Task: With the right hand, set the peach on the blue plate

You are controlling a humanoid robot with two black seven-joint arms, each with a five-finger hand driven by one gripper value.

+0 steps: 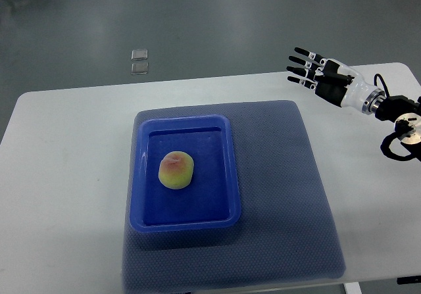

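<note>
White table bears mat, blue plate holding peach.

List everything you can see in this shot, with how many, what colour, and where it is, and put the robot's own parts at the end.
peach: one, yellow-green with a pink blush, lying inside the blue plate, left of its centre.
blue plate: one, blue, rectangular tray shape, on the left part of the mat.
mat: one, dark blue-grey, textured, on the table under the plate.
table: one, white, filling most of the view.
clear squares: two, transparent, on the grey floor beyond the table.
right hand: one, black and white, fingers spread, empty, over the table's far right corner.
</note>
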